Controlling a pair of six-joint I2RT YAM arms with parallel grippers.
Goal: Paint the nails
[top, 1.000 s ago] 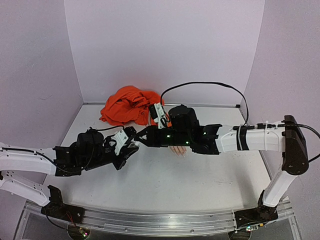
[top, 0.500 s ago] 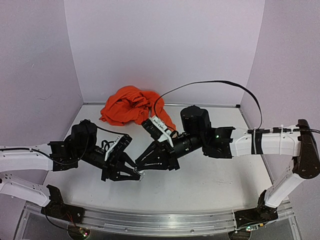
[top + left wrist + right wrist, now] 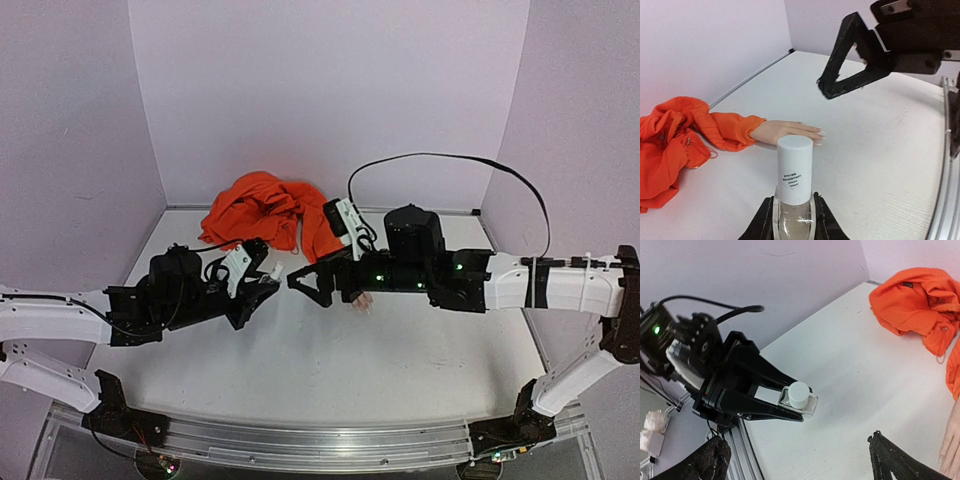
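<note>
The left gripper [image 3: 792, 202] is seen clamped on a small clear bottle [image 3: 793, 220], held upright over the bench [image 3: 880, 150] with its tall white cap [image 3: 795, 160] in place. Through the glass the contents appear clear or very pale, and how full it is cannot be told. Just to its right, the right gripper [image 3: 305, 284] has been sprung wide and drawn back from the cap, where half a second earlier it was closed in against the bottle. With the cap seated as before, the release is judged a fresh bite in the unscrewing rather than an opening achieved, and no brush is out. Under the right arm the mannequin hand [image 3: 785, 131] is laid flat on the bench, its orange sleeve [image 3: 725, 131] trailing into a heap of orange cloth [image 3: 665, 150]. Its nails [image 3: 818, 138] are seen pale and apart from the bottle.
</note>
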